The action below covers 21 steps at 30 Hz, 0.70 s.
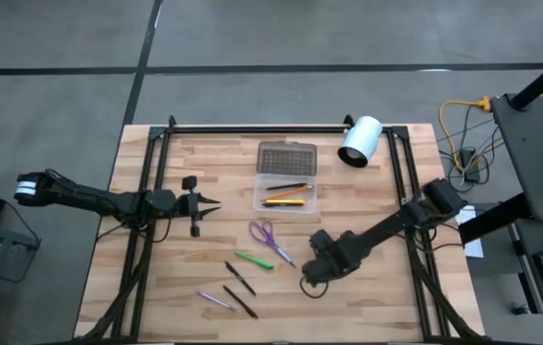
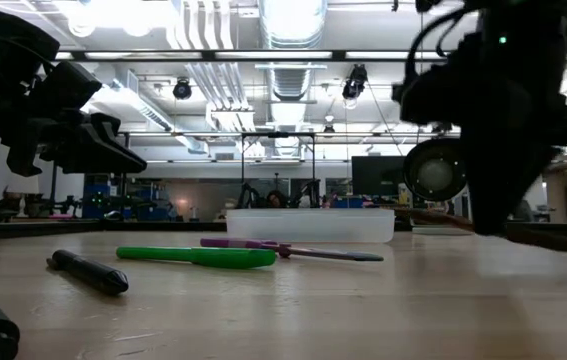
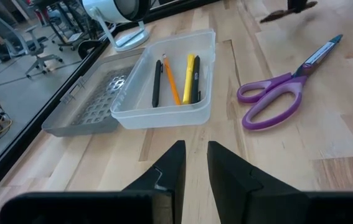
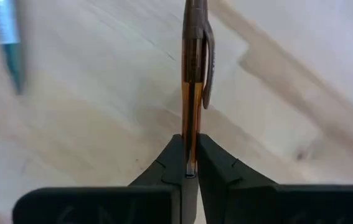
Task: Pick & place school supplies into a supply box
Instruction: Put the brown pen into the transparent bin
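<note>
The clear supply box lies on the table's far middle, its dotted grey lid open flat behind it. It holds a black pen, an orange pencil and a yellow pen. Purple-handled scissors, a green pen, two black pens and a purple pen lie flat on the table nearer the front. My right gripper is right of them, shut on a brown pen. My left gripper hovers left of the box, open by a narrow gap and empty. My right gripper pinches the brown pen between its two fingers near its middle, away from the clip. The fingers come slanting down from the table's right. In the low view the pen lies roughly level below the gripper, seemingly just clear of the table.
A white cylinder lies at the far right, beside the box lid. Black frame rails run along the table's left, right and far sides. Bare wood shows near the front right of the table.
</note>
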Available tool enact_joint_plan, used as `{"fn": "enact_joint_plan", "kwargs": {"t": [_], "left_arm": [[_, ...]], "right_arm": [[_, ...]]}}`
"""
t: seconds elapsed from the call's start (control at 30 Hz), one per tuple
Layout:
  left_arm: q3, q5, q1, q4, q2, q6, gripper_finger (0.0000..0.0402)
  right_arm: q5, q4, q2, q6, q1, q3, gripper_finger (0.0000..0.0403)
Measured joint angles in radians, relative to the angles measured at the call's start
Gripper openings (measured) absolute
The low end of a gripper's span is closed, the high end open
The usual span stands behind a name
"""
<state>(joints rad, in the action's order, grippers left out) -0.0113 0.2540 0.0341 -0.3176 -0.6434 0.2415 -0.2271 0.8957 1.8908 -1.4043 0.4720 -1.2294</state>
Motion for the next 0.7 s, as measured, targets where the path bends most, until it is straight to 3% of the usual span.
{"fn": "enact_joint_plan", "kwargs": {"t": [0.7], "left_arm": [[0.0, 0.0, 0.0, 0.0, 0.0, 0.0, 0.0052]], "right_arm": [[-0.157, -0.018, -0.003, 0.749, -0.172, -0.045, 0.0013]]}}
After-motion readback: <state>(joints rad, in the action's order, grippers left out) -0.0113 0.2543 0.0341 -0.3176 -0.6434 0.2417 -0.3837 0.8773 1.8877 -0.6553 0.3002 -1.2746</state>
